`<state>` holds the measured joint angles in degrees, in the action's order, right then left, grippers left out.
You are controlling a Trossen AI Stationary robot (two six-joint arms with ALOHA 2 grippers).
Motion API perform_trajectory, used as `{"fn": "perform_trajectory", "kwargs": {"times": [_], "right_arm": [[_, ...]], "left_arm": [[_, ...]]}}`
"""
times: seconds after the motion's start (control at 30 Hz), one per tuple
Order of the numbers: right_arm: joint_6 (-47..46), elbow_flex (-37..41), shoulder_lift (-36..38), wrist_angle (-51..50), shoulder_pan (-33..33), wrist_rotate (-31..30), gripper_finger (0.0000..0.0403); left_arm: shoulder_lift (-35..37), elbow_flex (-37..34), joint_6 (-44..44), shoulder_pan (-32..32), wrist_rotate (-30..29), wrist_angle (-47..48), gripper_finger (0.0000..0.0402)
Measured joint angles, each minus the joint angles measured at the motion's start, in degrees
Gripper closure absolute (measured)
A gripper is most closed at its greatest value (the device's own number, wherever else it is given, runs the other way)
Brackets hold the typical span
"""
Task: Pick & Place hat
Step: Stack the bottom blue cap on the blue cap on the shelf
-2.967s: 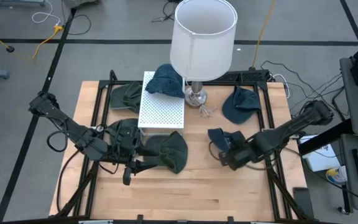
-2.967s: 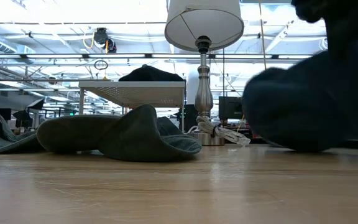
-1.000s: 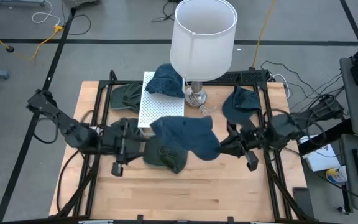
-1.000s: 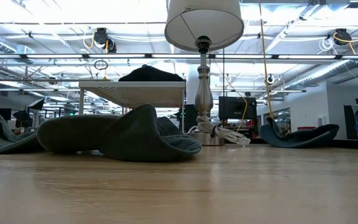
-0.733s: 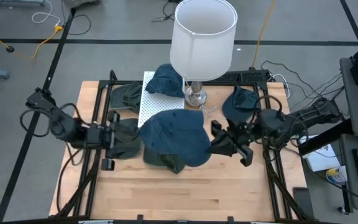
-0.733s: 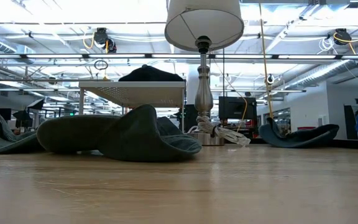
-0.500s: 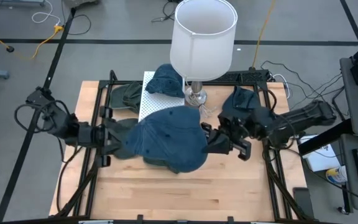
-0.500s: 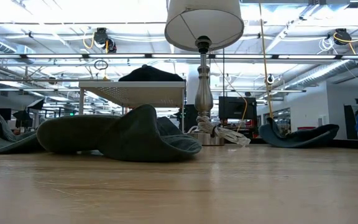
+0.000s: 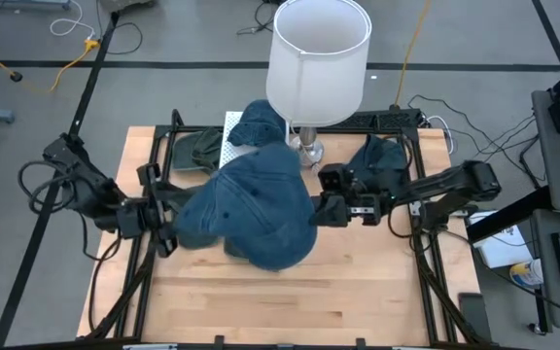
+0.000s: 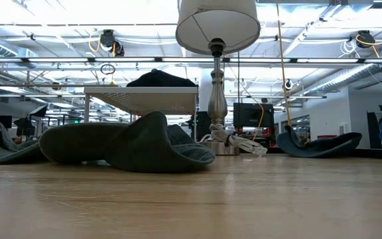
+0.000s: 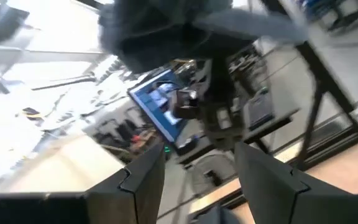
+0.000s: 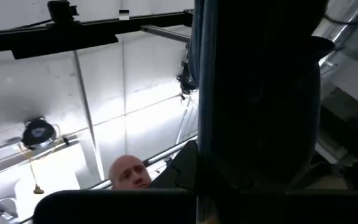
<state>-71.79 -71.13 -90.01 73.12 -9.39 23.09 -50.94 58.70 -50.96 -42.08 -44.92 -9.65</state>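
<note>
Above the table, right tool grips blue hat.

Front strip of the worktop is lying bare, giving open passage along the near edge. Centre is being blocked by a raised blue hat, hanging from the right tool, which is clamping its edge. Left tool is sitting just beside the hat's other side, fingers apart. Lamp is overhanging the far middle, next to a white perforated stand. Green hats are lying to the left and in front of the stand.
</note>
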Motion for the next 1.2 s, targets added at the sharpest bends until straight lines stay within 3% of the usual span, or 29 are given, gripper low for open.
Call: {"fn": "perform_trajectory", "kwargs": {"times": [0.23, 0.67, 1.2], "right_arm": [[-4.3, -3.1, -3.2, -0.1, 0.0, 1.2, 0.0395], [-9.6, -3.7, -4.7, 0.5, -0.1, 1.2, 0.0395], [-10.0, -3.7, -4.7, 0.3, 0.0, 1.9, 0.0395]], "left_arm": [[0.0, 0.0, -15.5, 0.0, -4.5, -3.2, 0.0202], [0.0, 0.0, -46.8, 0.0, -4.6, -12.9, 0.0201], [-1.7, 0.6, -49.4, 1.6, -4.2, -15.2, 0.0201]]}}
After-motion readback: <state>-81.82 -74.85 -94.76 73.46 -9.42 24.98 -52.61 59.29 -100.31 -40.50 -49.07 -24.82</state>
